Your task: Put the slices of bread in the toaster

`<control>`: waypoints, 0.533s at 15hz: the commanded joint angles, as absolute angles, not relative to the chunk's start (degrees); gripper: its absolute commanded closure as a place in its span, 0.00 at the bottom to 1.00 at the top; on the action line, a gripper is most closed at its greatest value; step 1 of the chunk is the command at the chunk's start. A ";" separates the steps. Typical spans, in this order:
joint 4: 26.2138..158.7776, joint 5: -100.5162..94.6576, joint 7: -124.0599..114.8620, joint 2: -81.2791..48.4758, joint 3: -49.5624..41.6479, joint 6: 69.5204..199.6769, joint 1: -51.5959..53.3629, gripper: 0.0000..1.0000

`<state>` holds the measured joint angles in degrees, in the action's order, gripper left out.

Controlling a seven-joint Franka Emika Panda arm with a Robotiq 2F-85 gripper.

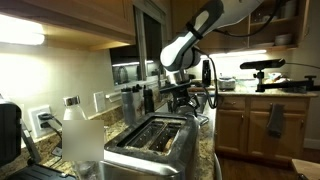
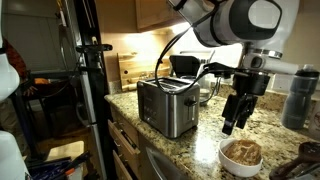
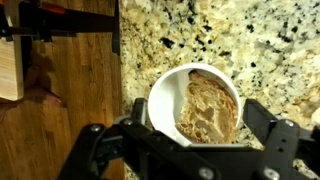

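Your gripper (image 2: 233,121) empty, jaws spread wide in wrist view, slices of bread (image 3: 208,108) in white bowl (image 3: 163,88) directly below it, toaster (image 2: 167,106) only in exterior views, well aside.

White bowl (image 3: 165,95) on speckled granite counter (image 3: 200,30); clear white-capped bottle (image 1: 80,135); wooden cabinets (image 1: 240,125).
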<state>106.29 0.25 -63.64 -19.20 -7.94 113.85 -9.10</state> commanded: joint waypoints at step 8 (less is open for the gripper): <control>102.37 3.69 -61.51 -24.33 -10.16 114.86 -9.00 0.00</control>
<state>103.54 2.03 -62.96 -23.23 -9.34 114.22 -9.13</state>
